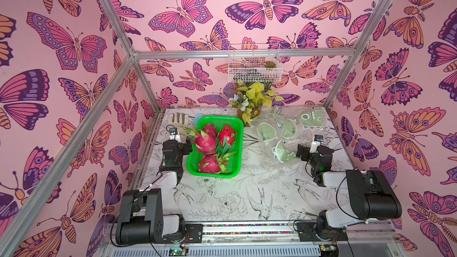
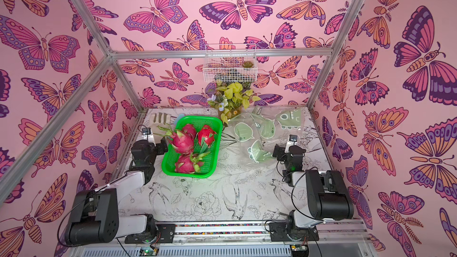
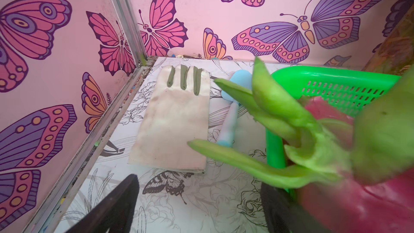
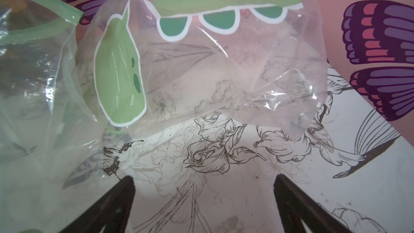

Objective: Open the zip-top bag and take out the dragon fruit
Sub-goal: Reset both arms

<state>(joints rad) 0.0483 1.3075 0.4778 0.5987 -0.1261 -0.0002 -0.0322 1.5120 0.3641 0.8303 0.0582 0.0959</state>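
Four dragon fruit lie in a green plastic basket (image 1: pixel 233 119) at the table's left: two magenta ones (image 1: pixel 205 142) at the back, a glossier red one (image 1: pixel 227 135) beside them, and another magenta one (image 1: pixel 210 164) in front. The zip-top bag (image 1: pixel 279 132), clear with green prints, lies crumpled and empty on the right. My left gripper (image 1: pixel 183 143) stands open just left of the basket; the left wrist view shows a fruit's green scales (image 3: pixel 280 108) close to one finger. My right gripper (image 4: pixel 202 182) is open over bare table, just short of the bag (image 4: pixel 201 63).
A beige glove (image 3: pixel 174 122) and a light blue tool (image 3: pixel 233 113) lie at the back left, behind the left gripper. A potted plant (image 1: pixel 254 100) stands at the back wall under a white wire basket (image 1: pixel 254 67). Aluminium frame posts edge the table.
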